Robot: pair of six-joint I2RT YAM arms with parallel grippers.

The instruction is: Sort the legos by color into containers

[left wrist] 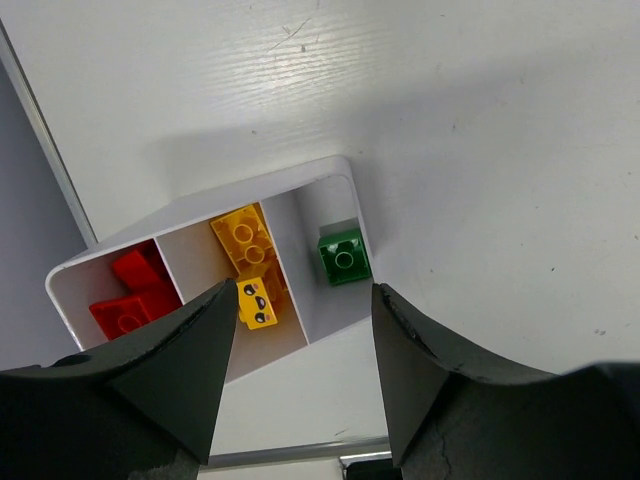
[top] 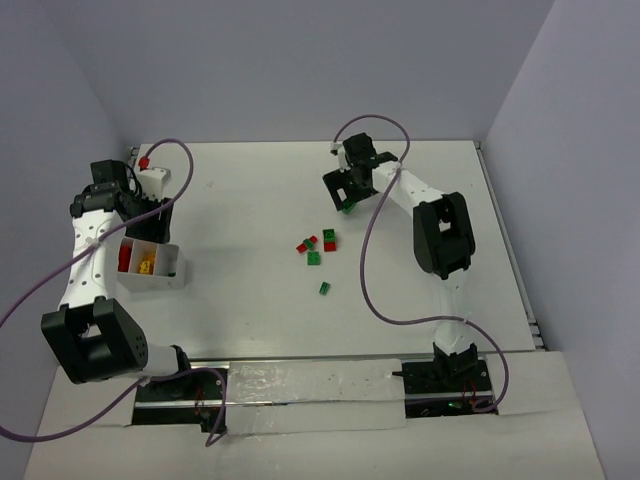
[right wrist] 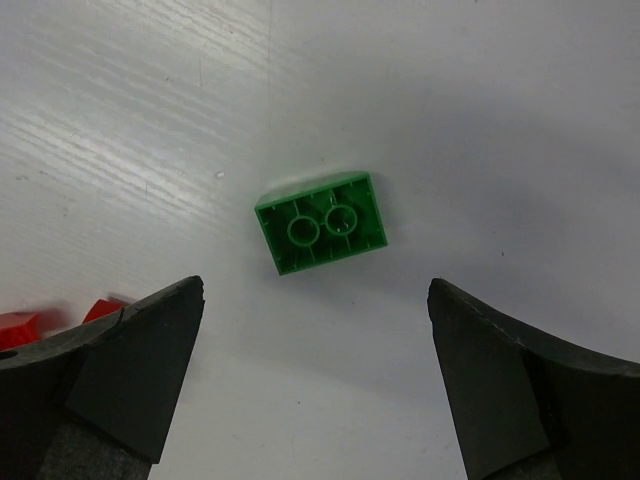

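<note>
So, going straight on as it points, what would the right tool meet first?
Probably the small green plastic brick on the white table, centred under the open right tool; depth unclear.

Counter (top: 250, 200): white, with faint grey grain streaks.

Container (left wrist: 200, 212) near the counter's left edge: white. Its three compartments hold red bricks (left wrist: 130, 300), yellow bricks (left wrist: 245, 240) and one green brick (left wrist: 343, 258). A marked yellow brick (left wrist: 258, 302) carries small black printed shapes.

Loose legos (top: 318, 245) mid-counter: red and green, mixed.

Lone brick (right wrist: 322, 222) toward the far edge: plain green all over. Red pieces (right wrist: 20, 328) lie near it.

Left arm (top: 90, 250) and right arm (top: 410, 195): white with black joints. Left gripper (left wrist: 304, 292) and right gripper (right wrist: 315, 290): black. Cables (top: 365, 270): lilac.
</note>
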